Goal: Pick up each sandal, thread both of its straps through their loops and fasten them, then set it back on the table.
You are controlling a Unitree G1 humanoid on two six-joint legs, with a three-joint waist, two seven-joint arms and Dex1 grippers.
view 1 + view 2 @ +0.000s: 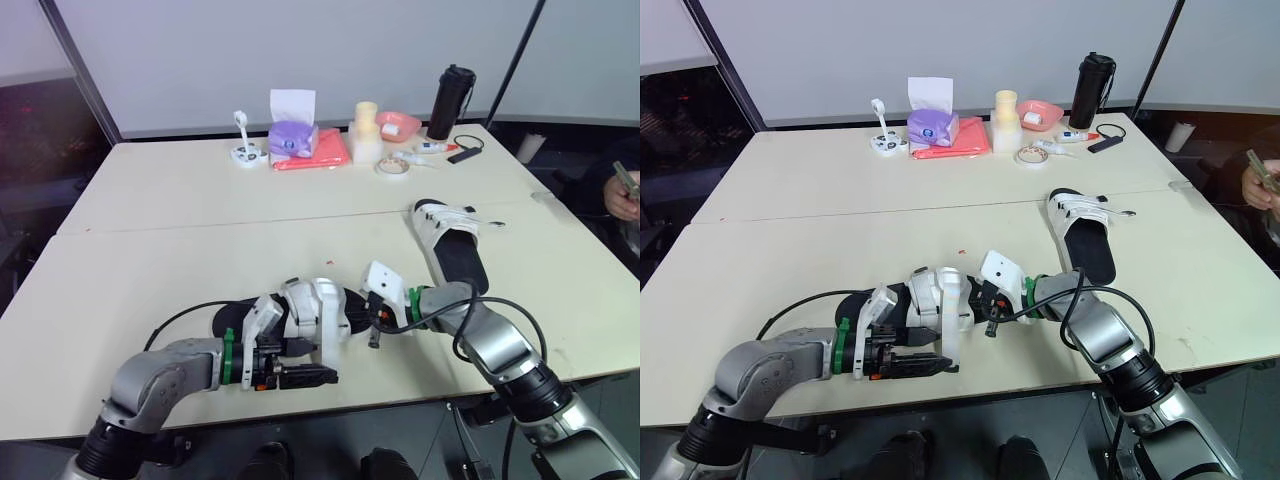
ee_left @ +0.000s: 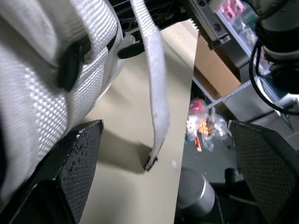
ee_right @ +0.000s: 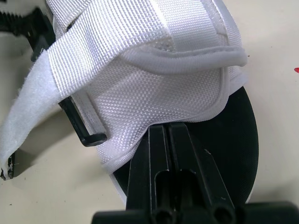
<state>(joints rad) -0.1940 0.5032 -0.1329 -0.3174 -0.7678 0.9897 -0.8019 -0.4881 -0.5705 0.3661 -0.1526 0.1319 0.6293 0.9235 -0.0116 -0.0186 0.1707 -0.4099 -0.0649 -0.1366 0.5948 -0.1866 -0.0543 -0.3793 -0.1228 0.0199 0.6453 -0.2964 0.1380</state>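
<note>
White-strapped black-soled sandal (image 1: 300, 312) lies on cream counter (image 1: 200, 220) near front edge, between both hands. Left hand (image 2: 161, 125): fingers wide apart beside sandal, clamped on nothing. Loose white strap end (image 2: 152, 70) hangs down between them, tip at or just above counter. Right hand (image 3: 168, 130): fingers together, tips against lower edge of white upper where it meets sole (any pinch on fabric not discernible). Black rectangular loop (image 3: 81, 126) sits beside upper. Second matching sandal (image 1: 450, 245) lies further back on right, well apart.

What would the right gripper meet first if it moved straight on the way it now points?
The near sandal's white upper, which already seems to touch the right gripper.
</note>
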